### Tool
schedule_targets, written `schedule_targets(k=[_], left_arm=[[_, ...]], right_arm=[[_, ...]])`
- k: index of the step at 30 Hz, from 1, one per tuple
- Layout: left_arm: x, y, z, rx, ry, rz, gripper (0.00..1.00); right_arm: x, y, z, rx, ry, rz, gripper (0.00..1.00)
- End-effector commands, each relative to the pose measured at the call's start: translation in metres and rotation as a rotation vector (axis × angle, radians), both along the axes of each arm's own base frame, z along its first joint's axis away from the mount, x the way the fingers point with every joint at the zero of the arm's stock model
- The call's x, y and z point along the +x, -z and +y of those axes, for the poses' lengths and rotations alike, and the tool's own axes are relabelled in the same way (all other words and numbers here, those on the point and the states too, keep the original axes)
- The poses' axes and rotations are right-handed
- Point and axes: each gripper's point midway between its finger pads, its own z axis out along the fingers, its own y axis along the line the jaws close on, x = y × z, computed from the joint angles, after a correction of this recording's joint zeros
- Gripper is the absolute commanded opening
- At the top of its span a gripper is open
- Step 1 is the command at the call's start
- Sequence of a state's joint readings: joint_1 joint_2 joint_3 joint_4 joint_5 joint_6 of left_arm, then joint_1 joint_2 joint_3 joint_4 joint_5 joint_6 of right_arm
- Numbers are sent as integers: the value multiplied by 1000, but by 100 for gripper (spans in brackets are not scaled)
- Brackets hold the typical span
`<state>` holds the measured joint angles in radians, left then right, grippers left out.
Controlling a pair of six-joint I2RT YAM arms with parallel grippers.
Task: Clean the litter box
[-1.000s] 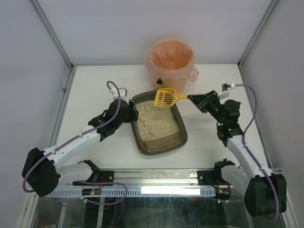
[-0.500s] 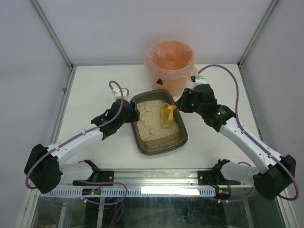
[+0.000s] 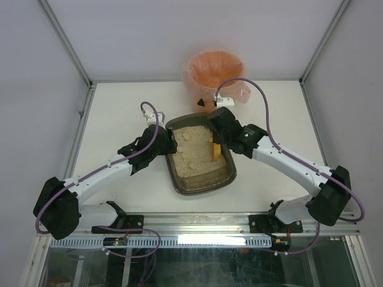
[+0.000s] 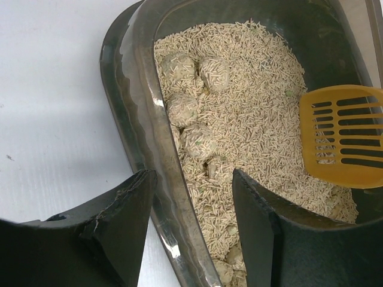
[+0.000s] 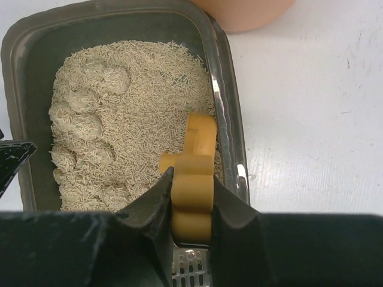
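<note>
The litter box (image 3: 232, 172) is a dark tray of beige litter in the middle of the table. My left gripper (image 3: 171, 143) is open, its jaws standing either side of the box's left rim (image 4: 140, 119), one outside and one over the litter. My right gripper (image 3: 217, 135) is shut on the handle of the yellow scoop (image 3: 214, 150). The scoop's slotted head (image 4: 344, 143) is held above the litter by the box's right wall. Several litter-coated clumps (image 4: 182, 107) lie along the left side. In the right wrist view the handle (image 5: 197, 149) sits between my right gripper (image 5: 192, 179) jaws.
The orange-pink bag-lined bucket (image 3: 215, 75) stands just behind the box's far end and shows at the top of the right wrist view (image 5: 245, 9). White table lies to the left and right of the box. Cage walls close in the table's sides and back.
My right arm has swung left from beside the box and brought the scoop lower over the litter along the right wall. My left gripper has stayed at the left rim.
</note>
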<state>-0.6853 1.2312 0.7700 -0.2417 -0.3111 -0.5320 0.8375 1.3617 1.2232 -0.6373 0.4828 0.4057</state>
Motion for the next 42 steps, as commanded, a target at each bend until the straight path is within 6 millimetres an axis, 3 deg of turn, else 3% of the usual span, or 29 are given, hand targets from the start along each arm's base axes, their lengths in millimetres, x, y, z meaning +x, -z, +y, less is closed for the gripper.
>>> schedule_targets(k=[1, 9, 16, 19, 28, 38, 42], left_arm=[[9, -12, -6, -39, 7, -39, 56], [7, -10, -6, -38, 12, -32, 56], [7, -3, -7, -32, 13, -15, 55], [7, 1, -7, -29, 13, -4, 55], [10, 16, 0, 15, -29, 18, 43], [14, 31, 0, 65, -31, 49, 31], [15, 36, -1, 82, -19, 59, 28]], right_arm=[[6, 1, -11, -57, 64, -9, 0], [6, 25, 12, 212, 78, 44, 0], [-1, 39, 18, 390, 86, 69, 0], [0, 51, 11, 420, 121, 79, 0], [13, 81, 17, 520, 210, 60, 0], [42, 113, 51, 603, 184, 44, 0], [37, 124, 72, 682, 105, 69, 0]])
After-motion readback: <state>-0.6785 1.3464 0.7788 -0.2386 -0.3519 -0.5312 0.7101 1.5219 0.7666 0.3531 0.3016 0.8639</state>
